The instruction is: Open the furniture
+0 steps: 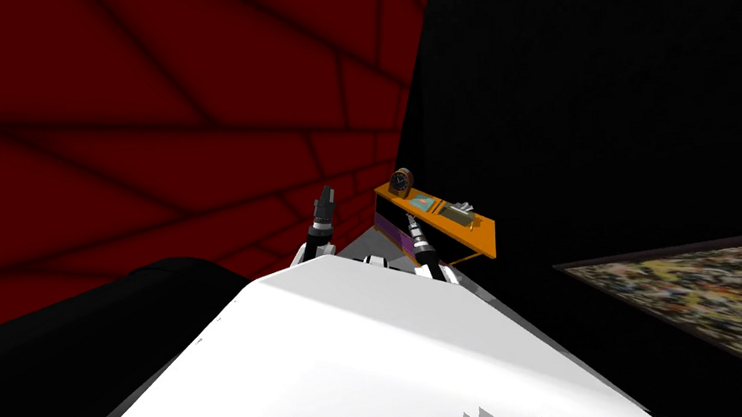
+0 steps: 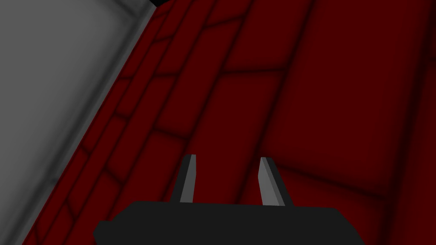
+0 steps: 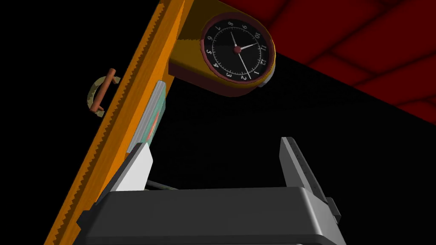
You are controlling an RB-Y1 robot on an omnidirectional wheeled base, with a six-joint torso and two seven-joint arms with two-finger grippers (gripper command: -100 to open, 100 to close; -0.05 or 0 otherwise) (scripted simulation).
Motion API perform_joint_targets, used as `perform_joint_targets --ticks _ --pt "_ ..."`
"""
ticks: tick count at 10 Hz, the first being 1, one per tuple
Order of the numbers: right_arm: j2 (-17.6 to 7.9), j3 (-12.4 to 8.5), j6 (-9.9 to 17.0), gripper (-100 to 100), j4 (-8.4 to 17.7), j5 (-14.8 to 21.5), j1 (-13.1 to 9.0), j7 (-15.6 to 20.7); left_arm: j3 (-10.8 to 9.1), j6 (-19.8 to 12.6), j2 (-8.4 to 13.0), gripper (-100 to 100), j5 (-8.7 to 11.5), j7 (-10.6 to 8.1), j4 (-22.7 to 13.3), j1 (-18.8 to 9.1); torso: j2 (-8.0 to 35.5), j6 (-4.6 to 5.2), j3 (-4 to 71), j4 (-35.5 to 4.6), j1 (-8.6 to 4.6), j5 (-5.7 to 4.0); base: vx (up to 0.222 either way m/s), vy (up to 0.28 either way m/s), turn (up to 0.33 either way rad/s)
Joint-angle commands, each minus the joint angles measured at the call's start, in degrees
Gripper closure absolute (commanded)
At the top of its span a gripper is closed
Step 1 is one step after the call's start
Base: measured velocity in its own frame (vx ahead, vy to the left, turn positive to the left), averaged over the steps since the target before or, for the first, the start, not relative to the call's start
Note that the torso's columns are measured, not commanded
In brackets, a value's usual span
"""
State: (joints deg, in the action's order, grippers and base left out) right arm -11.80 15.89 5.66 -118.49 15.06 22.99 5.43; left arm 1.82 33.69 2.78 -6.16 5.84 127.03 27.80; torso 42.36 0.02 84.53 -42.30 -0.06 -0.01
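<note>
You are still at the approach step: the orange cabinet [image 1: 482, 236] stands just ahead to your right, not yet gripped. Your right arm stretches toward its front, with the right gripper [image 3: 215, 144] spread beside the top's edge, near the clock [image 3: 237, 49]. Next, steer onto the small handle [image 3: 103, 91]. The left gripper [image 2: 228, 157] is raised, spread and empty.
</note>
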Motion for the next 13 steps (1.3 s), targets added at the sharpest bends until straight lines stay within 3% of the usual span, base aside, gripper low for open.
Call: perform_joint_targets --ticks 1,2,3,5,6,8,9,11,12,13 --pt "-0.8 1.8 4.0 -100 2.6 1.4 -0.7 -0.4 0.01 0.0 0.0 0 0.0 0.00 0.0 0.0 -0.1 -0.06 0.0 0.0 0.10 0.01 0.060 0.035 0.081" --pt "-0.8 1.8 4.8 -100 2.6 1.4 -0.7 -0.4 0.00 0.0 0.0 0 0.0 0.00 0.0 0.0 -0.1 0.01 0.1 0.0 0.06 0.02 0.030 0.015 -0.042" --pt "-1.6 3.6 6.9 -100 5.2 2.7 -1.2 -0.9 0.00 0.0 0.0 0 0.0 0.00 0.0 0.0 0.0 0.00 0.0 0.0 0.00 0.00 0.047 0.033 0.185" --pt "-1.6 3.6 9.0 -100 5.2 2.7 -1.2 -0.9 0.00 0.0 0.0 0 0.0 0.00 0.0 0.0 -0.1 0.00 0.0 0.0 0.09 0.02 0.040 0.027 0.033" --pt "-2.4 5.4 10.9 -100 7.9 4.1 -1.7 -1.4 0.00 0.0 0.0 0 0.0 0.00 0.0 0.0 0.0 0.00 0.0 0.0 0.03 0.01 0.065 0.046 0.148" --pt "-2.4 5.4 13.3 -100 7.9 4.1 -1.7 -1.4 0.00 0.0 0.0 0 0.0 0.00 0.0 0.0 -0.1 0.00 0.1 0.0 0.08 0.03 0.048 0.028 0.051" --pt "-3.1 7.2 15.2 -100 10.5 5.5 -2.3 -1.9 0.00 0.0 0.0 0 0.0 0.00 0.0 0.0 0.0 -0.01 0.0 0.0 -0.02 0.00 0.053 0.027 0.143" --pt "-3.1 7.2 17.6 -100 10.7 5.5 -2.3 -1.9 0.00 0.0 0.0 0 0.0 0.00 0.0 0.0 -0.1 -0.01 0.1 0.0 0.08 0.02 0.044 0.024 0.064" --pt "-3.8 9.0 19.2 -100 13.5 6.9 -2.8 -2.4 0.00 0.0 0.0 0 0.0 0.00 0.0 0.0 0.0 0.00 0.0 0.0 0.04 0.01 0.062 0.026 0.182" --pt "-3.8 9.0 20.4 -100 13.5 6.9 -2.8 -2.4 0.00 0.0 0.0 0 0.0 0.00 0.0 0.0 -0.1 -0.05 0.0 0.0 0.08 0.01 0.063 0.022 0.107"
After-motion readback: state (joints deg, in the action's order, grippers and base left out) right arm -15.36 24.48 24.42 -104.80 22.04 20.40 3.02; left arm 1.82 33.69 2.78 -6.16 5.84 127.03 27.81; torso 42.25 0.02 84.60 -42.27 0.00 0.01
